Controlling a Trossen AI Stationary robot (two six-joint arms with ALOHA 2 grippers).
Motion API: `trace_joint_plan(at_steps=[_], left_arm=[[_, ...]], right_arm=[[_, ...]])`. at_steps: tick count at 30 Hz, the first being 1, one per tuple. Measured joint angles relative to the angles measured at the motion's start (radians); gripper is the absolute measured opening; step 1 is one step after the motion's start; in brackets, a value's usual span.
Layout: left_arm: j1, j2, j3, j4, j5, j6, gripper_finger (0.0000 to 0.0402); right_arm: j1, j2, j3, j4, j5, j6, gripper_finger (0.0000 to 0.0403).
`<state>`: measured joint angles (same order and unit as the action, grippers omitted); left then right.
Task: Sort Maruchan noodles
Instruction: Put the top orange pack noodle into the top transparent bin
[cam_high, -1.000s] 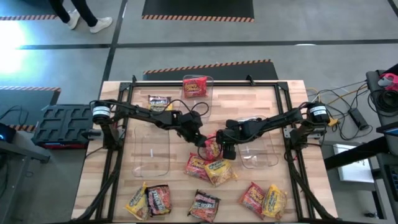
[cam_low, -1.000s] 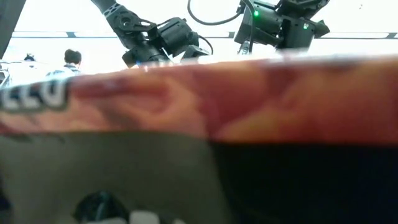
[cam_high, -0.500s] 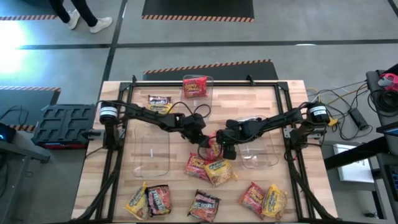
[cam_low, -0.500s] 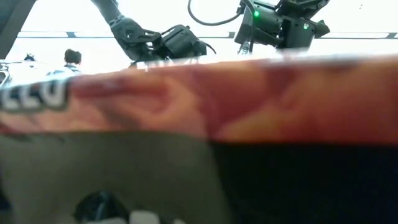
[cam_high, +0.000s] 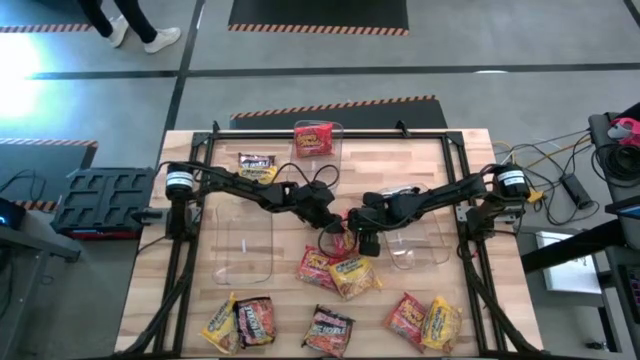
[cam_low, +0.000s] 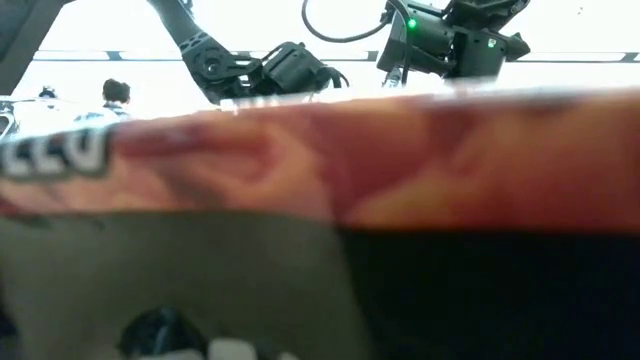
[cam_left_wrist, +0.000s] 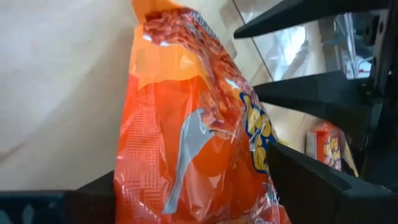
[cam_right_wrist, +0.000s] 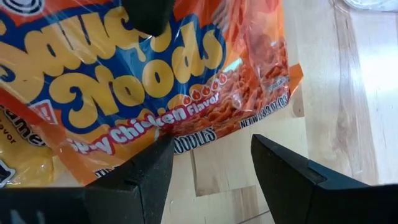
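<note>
An orange-red Maruchan noodle packet (cam_high: 344, 240) (cam_left_wrist: 193, 124) (cam_right_wrist: 143, 81) lies mid-table, one edge over a yellow packet (cam_right_wrist: 12, 149). My left gripper (cam_high: 335, 232) (cam_left_wrist: 193, 168) reaches in from the table's left, open, with this packet between its two fingers. My right gripper (cam_high: 362, 242) (cam_right_wrist: 211, 146) stands open on the packet's right side, bare wood between its fingers. One of its fingertips (cam_right_wrist: 163, 149) overlaps the packet's printed edge. Near the table's front edge lie several more red, yellow and dark packets. My left gripper straddles the orange-red packet, slanting down from the table's left. One finger (cam_right_wrist: 146, 15) shows over the printed face, the other (cam_left_wrist: 93, 193) at the opposite side. The packet is not lifted. Whether either gripper's fingers touch the packet, I cannot tell.
Clear bins stand at left (cam_high: 245, 245), right (cam_high: 415, 240) and far centre (cam_high: 318, 140), the far one holding a red packet. A dark packet (cam_high: 255, 162) lies far left. Two packets (cam_high: 318, 265) (cam_high: 352, 277) lie just near of the grippers. A packet (cam_low: 320, 170) blocks most of the low view.
My left gripper has moved toward the table's right and a little down, tipping its fingers downward, so that it now reaches around the orange-red packet. The packet has stayed where it was.
</note>
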<state>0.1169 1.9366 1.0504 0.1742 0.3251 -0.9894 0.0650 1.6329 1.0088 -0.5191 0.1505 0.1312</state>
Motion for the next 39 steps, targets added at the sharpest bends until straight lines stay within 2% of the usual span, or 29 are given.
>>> trace_joint_plan(at_steps=[13,28,39], left_arm=[[0.0,-0.003,0.001,-0.008,0.075,-0.035,0.0146],[0.009,-0.081,0.0,-0.016,0.086,0.015,0.0129],[0.063,-0.16,0.011,-0.079,0.096,0.158,0.012]], right_arm=[[0.0,-0.005,0.0,-0.001,-0.009,-0.005,0.0208],[0.0,-0.155,0.015,-0.09,0.007,0.0,0.0208],[0.0,-0.283,0.017,-0.09,0.007,0.0,0.0208]])
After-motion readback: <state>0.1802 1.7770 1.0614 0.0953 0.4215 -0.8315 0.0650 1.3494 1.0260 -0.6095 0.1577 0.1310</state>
